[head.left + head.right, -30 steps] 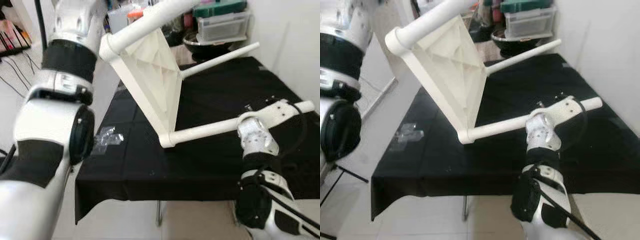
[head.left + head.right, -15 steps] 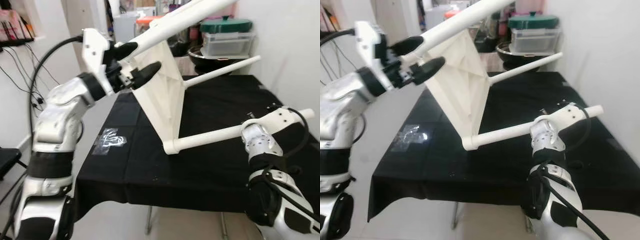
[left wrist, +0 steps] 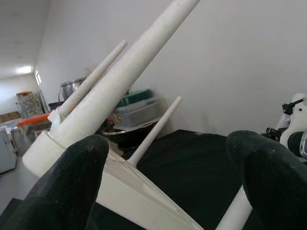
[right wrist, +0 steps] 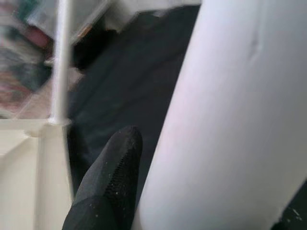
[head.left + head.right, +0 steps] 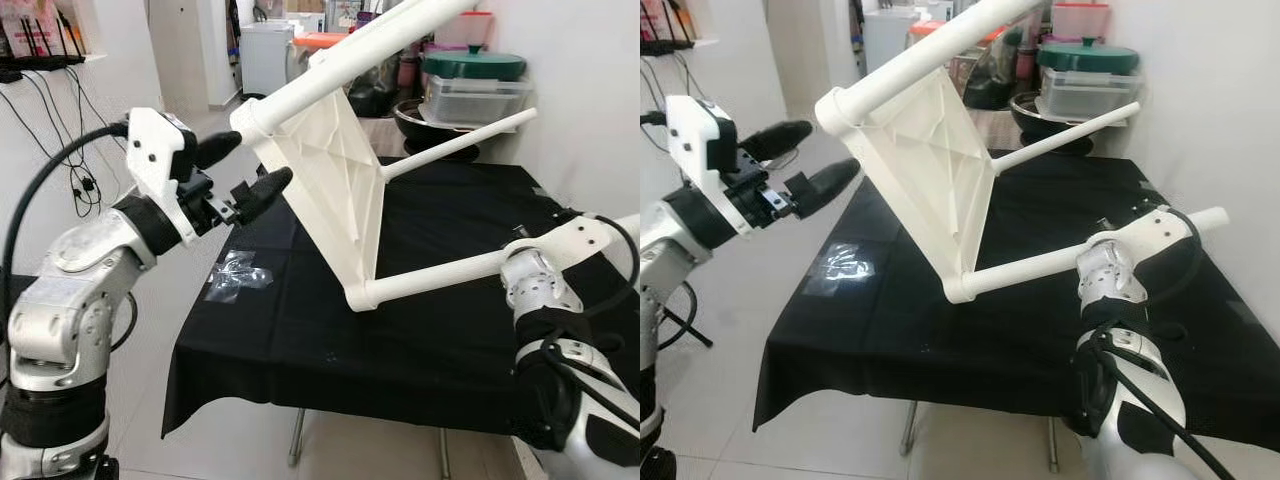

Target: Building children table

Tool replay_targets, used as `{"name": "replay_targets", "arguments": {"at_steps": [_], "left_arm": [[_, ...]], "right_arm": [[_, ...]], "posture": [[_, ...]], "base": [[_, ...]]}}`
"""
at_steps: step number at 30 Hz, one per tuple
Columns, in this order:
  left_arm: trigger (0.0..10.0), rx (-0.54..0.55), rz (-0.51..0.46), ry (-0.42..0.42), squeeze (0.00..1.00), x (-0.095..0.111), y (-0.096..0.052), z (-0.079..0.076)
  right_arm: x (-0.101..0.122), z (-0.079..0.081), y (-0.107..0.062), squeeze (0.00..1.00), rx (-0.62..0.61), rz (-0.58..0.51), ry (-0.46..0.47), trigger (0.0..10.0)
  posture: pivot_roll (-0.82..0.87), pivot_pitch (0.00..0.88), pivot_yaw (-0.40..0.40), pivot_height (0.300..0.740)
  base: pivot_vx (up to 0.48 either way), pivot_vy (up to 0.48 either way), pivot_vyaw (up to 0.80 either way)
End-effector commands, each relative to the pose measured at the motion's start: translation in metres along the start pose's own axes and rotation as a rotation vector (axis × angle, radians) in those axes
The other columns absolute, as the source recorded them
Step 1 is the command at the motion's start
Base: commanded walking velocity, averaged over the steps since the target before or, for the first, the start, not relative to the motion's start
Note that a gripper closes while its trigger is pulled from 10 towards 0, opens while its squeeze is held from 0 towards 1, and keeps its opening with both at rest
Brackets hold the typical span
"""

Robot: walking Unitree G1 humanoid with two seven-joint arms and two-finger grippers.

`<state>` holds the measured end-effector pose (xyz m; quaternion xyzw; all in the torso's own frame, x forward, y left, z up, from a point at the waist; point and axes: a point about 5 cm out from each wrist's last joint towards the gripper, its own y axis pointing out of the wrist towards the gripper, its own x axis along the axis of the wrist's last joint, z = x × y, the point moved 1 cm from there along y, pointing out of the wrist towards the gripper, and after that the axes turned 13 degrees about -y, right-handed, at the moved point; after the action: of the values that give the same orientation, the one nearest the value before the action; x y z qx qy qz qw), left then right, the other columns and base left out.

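A white children's table (image 5: 330,180) stands tilted on edge over the black-covered table (image 5: 300,350), its top facing left and its white legs pointing right and up. The lower leg (image 5: 440,278) runs to my right gripper (image 5: 1160,228), which is shut on it near its end; in the right wrist view one black finger (image 4: 112,187) presses against the leg (image 4: 225,120). My left gripper (image 5: 240,170) hangs open just left of the top's upper corner, not touching it. In the left wrist view the thick upper leg (image 3: 120,81) rises from behind its left finger.
A crumpled clear plastic bag (image 5: 238,272) lies on the black cloth near its left edge. Lidded plastic boxes and a dark bowl (image 5: 470,95) crowd the far end. A white wall (image 5: 590,100) runs close on the right. Cables (image 5: 60,130) hang at the left wall.
My left arm has swung out from in front of the camera; its open gripper was astride the table's upper corner and now sits back to the left of it. The right gripper still holds the leg.
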<state>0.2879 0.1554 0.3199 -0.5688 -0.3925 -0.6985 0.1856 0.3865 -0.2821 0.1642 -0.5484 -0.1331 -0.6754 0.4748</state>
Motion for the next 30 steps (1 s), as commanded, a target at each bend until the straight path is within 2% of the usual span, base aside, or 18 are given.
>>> {"name": "replay_targets", "arguments": {"at_steps": [1,2,3,4,7,9,13,15,16,17,19,23,30], "left_arm": [[10.0,-0.010,0.004,0.011,0.00,0.005,0.001,-0.002],[10.0,-0.013,0.005,0.013,0.00,0.006,0.002,-0.002],[10.0,-0.013,0.005,0.013,0.00,0.006,0.002,-0.002],[10.0,-0.009,0.009,0.011,0.00,0.006,0.001,-0.005],[10.0,-0.008,0.007,0.011,0.00,0.007,0.001,-0.007],[10.0,-0.009,0.006,0.010,0.00,0.007,0.002,-0.008],[10.0,-0.007,0.007,0.010,0.00,0.010,0.001,-0.010],[10.0,-0.007,0.007,0.010,0.00,0.010,0.001,-0.010],[10.0,-0.006,0.005,0.010,0.00,0.012,0.001,-0.009],[10.0,-0.006,0.005,0.010,0.00,0.012,0.001,-0.009],[10.0,-0.007,0.005,0.010,0.00,0.014,0.001,-0.010],[10.0,-0.009,0.007,0.009,0.00,0.015,0.001,-0.011],[10.0,-0.009,0.008,0.007,0.00,0.015,0.001,-0.012]], "right_arm": [[-0.105,-0.062,-0.006,0.00,-0.078,0.287,-0.289,10.0],[-0.098,-0.052,-0.005,0.00,0.004,0.234,-0.261,10.0],[-0.098,-0.052,-0.005,0.00,0.004,0.234,-0.261,10.0],[-0.089,-0.043,-0.003,0.00,0.094,0.173,-0.194,10.0],[-0.087,-0.045,-0.002,0.00,0.108,0.154,-0.175,10.0],[-0.086,-0.044,-0.002,0.00,0.118,0.147,-0.181,10.0],[-0.085,-0.033,-0.004,0.00,0.190,0.101,-0.270,10.0],[-0.085,-0.033,-0.004,0.00,0.190,0.101,-0.270,10.0],[-0.087,-0.034,-0.004,0.00,0.164,0.105,-0.337,10.0],[-0.087,-0.034,-0.004,0.00,0.164,0.105,-0.337,10.0],[-0.089,-0.044,-0.003,0.00,0.108,0.123,-0.366,10.0],[-0.089,-0.052,-0.002,0.00,0.082,0.124,-0.368,10.0],[-0.086,-0.046,-0.002,0.00,0.140,0.097,-0.307,10.0]], "posture": [[0.13,0.209,-0.034,0.740],[0.13,0.209,-0.033,0.740],[0.13,0.209,-0.033,0.740],[0.12,0.202,-0.031,0.740],[0.12,0.201,-0.032,0.740],[0.12,0.196,-0.031,0.740],[0.12,0.189,-0.032,0.740],[0.12,0.189,-0.032,0.740],[0.11,0.186,-0.035,0.740],[0.11,0.186,-0.035,0.740],[0.11,0.187,-0.038,0.740],[0.11,0.188,-0.040,0.740],[0.12,0.193,-0.043,0.740]], "base": [[0.000,0.000,0.00],[0.000,0.000,0.00],[0.000,0.000,0.00],[0.000,0.000,0.00],[0.000,0.000,0.00],[0.000,0.000,0.00],[0.000,0.000,0.00],[0.000,0.000,0.00],[0.000,0.000,0.00],[0.000,0.000,0.00],[0.000,0.000,0.00],[0.000,0.000,0.00],[0.000,0.000,0.00]]}}
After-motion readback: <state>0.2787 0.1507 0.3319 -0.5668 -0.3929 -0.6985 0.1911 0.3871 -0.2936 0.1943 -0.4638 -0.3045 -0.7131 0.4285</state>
